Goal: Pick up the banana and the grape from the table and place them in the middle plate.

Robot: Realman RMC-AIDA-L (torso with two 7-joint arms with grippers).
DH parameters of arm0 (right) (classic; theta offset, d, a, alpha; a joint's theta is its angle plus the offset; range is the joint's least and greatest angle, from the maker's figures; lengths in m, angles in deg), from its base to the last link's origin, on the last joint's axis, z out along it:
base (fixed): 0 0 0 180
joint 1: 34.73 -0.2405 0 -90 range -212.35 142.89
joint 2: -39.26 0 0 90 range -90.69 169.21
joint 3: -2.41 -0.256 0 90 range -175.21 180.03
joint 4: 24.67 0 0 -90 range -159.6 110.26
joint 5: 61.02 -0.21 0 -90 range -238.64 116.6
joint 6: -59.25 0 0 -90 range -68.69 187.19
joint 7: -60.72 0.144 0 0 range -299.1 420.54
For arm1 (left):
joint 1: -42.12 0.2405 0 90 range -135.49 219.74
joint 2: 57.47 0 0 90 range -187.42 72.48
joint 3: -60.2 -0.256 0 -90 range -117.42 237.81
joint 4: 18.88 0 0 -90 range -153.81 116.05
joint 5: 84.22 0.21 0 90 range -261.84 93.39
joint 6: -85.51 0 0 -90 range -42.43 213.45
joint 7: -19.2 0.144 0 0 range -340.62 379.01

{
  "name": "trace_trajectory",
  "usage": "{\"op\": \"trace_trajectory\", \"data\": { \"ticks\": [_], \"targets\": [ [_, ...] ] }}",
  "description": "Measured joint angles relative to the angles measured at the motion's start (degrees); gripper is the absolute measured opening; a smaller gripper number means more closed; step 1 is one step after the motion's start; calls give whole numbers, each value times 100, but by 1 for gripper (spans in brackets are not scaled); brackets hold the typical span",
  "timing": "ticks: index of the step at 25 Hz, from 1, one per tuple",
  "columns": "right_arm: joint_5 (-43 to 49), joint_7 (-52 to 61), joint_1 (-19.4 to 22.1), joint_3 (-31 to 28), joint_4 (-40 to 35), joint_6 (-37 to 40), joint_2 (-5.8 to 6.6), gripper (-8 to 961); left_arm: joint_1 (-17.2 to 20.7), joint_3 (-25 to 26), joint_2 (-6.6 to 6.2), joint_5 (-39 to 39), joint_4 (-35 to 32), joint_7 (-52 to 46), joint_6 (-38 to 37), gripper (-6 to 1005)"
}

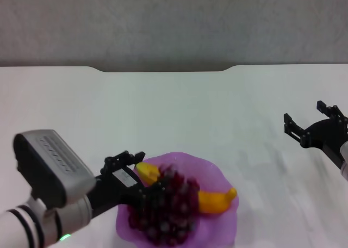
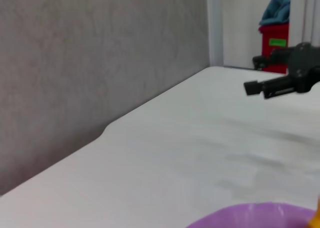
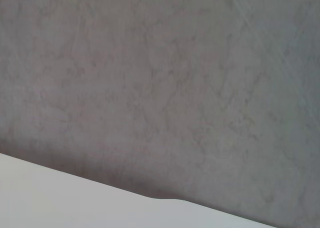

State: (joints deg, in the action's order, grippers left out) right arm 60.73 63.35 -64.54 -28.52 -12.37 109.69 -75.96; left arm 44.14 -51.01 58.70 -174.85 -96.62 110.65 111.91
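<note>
Banana (image 1: 213, 200): laid across the middle plate (image 1: 220, 177) at the lower centre of the head view, partly covered by the grape.
Grape (image 1: 168, 210): seen over the plate, on top of the banana, blurred.
Left gripper (image 1: 142, 189): placed at the plate's left side, against the grape; its fingers are opening to release the bunch.
Right gripper (image 1: 311, 120): held at the right edge of the frame, well apart from the plate, fingers spread and holding nothing.
Desk (image 1: 179, 106): white, notched at its far edge.
Risk: if the bunch is let go off-centre, it is judged likely to roll off the curved banana and over the shallow rim; a snagged stem could drag it out as the arm is withdrawn.
</note>
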Motion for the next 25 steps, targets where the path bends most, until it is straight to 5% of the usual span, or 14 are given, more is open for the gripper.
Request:
{"op": "trace_trajectory", "data": {
  "ticks": [5, 10, 15, 17, 19, 25],
  "targets": [
    [-2, 0, 7, 0, 0, -8, 0, 892, 141, 779, 18, -10, -213, -309, 605, 727],
    [17, 0, -50, 16, 0, -9, 1, 891, 3, 1434, 73, -641, -18, -289, 216, 823],
    [28, 0, -117, 35, 6, -9, 7, 891, -457, 1735, 89, -2749, 874, 1344, -105, 875],
    [31, 0, -119, 44, 16, -9, 8, 891, -781, 1793, 91, -4305, 1719, 2859, 43, 883],
    [32, 0, -120, 49, 17, -9, 8, 891, -873, 1797, 91, -4789, 1994, 3337, 166, 882],
    [35, 0, -122, 35, 2, -8, 1, 891, -1523, 2097, 101, -7114, 4297, 5732, 2245, 880]
  ]
}}
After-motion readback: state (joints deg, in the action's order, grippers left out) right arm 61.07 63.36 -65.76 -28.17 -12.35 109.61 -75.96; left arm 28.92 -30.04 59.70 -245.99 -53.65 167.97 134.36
